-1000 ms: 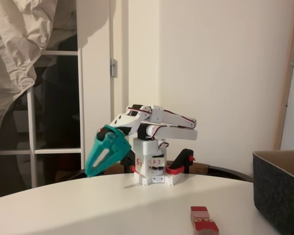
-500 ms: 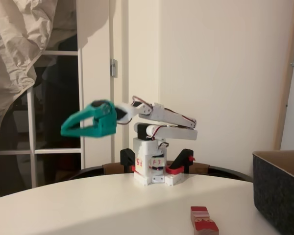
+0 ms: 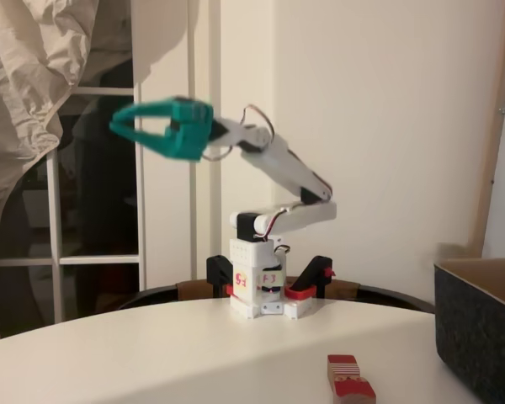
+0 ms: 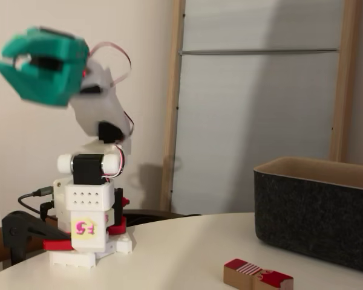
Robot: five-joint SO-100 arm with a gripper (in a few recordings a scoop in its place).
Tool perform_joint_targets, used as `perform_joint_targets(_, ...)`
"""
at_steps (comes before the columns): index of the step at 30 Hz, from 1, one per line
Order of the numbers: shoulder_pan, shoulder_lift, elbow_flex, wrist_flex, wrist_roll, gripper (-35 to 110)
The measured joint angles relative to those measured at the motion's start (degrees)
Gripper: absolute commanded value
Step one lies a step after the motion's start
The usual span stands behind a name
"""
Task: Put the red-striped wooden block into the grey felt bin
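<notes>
The red-striped wooden block (image 3: 349, 379) lies flat on the white table near the front, with its white-striped half towards the arm. In the other fixed view the block (image 4: 257, 277) lies just in front of the grey felt bin (image 4: 314, 211). The bin (image 3: 480, 328) stands at the right edge, its brownish inside showing at the rim. My teal gripper (image 3: 116, 125) is raised high above the table, well left of and far from the block. Its fingertips meet and nothing is between them. From the other side the gripper (image 4: 3, 65) is blurred by motion.
The arm's white base (image 3: 257, 286) is held to the table's far edge by red-and-black clamps (image 3: 313, 282). The table (image 3: 151, 353) is round and white. Behind it are a window with a crumpled curtain at the left and a plain wall.
The arm has lifted: the gripper rose from low beside the base, swung outward and upward to the left, and is now high. Block and bin have not moved.
</notes>
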Motion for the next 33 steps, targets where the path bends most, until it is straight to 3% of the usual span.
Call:
perform_joint_targets(10, -2.29, -19.51, -12.74, 0.18, -30.15, 0)
perform_joint_targets(20, -10.46, -31.82, -17.05, 0.62, -32.87, 1)
perform_joint_targets(33, -14.33, -38.85, -18.54, 13.54, -59.94, 0)
